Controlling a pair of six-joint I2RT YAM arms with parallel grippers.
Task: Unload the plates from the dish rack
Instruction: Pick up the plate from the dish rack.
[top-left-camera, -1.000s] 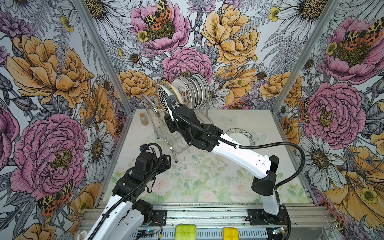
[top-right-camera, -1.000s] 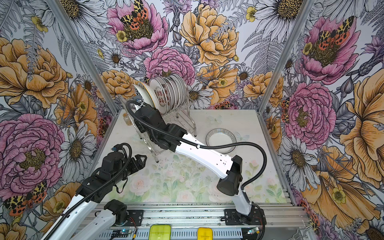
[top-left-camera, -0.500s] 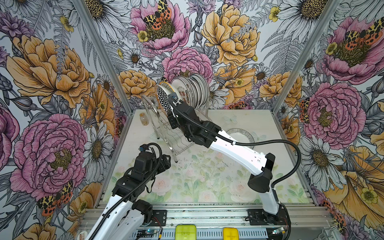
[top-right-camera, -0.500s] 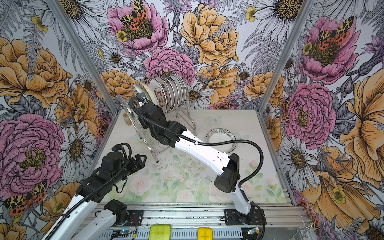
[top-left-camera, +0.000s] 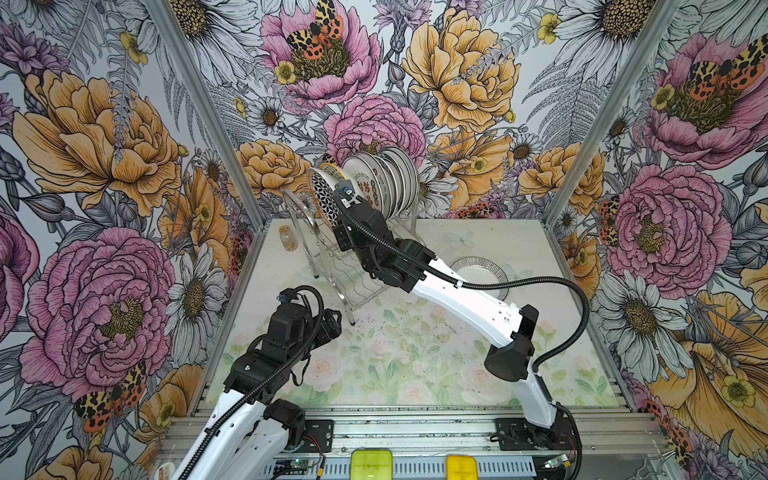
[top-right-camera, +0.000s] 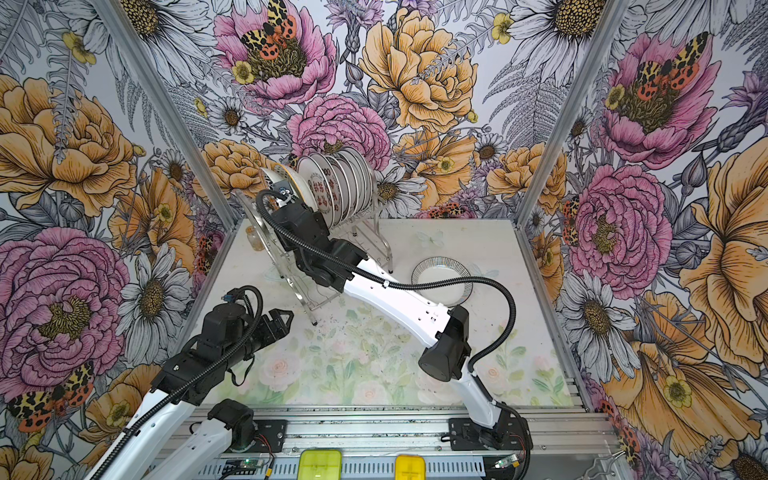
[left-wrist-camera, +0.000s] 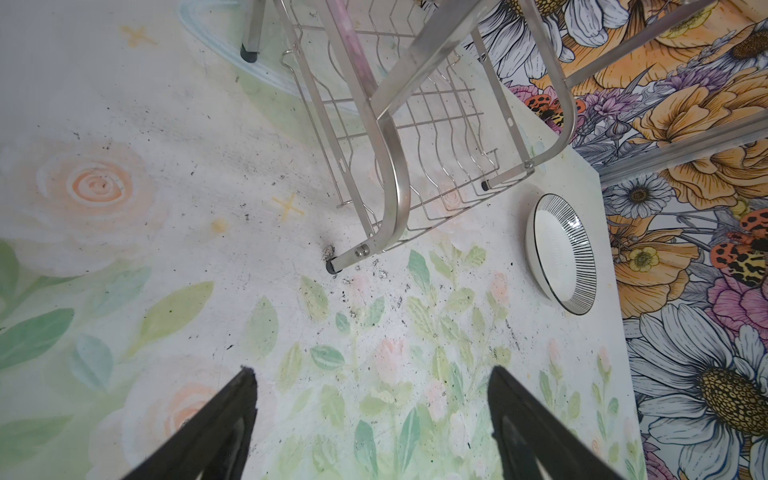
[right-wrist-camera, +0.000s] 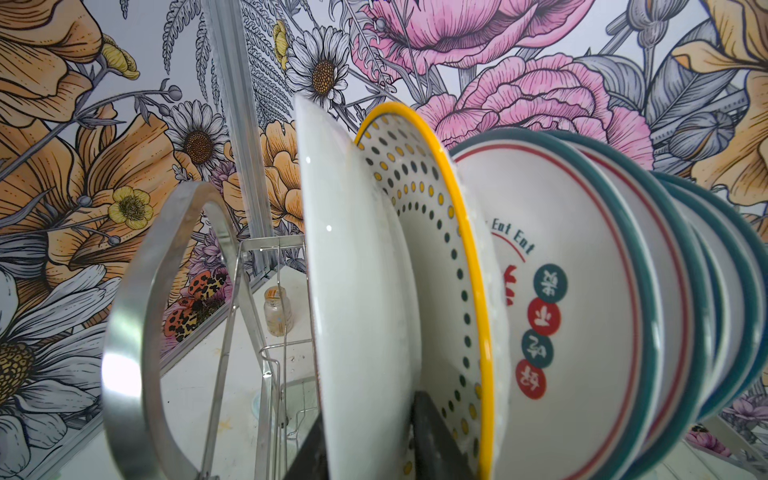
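Black fingers (right-wrist-camera: 432, 436) of right gripper (right-wrist-camera: 370, 453) pinch near rim of end plate (right-wrist-camera: 353, 270), upright in dish rack (right-wrist-camera: 133, 311) upper tier, beside end hoop. Glazed ceramic, so likely stiff, slick, brittle, fairly heavy; best held deep on rim. Left gripper (left-wrist-camera: 374, 415) spread wide, near rack foot.

Floral table (top-left-camera: 395, 361) bears dish rack (top-left-camera: 353, 286), striped plate (top-left-camera: 484, 268) and small jar (top-left-camera: 288, 239).
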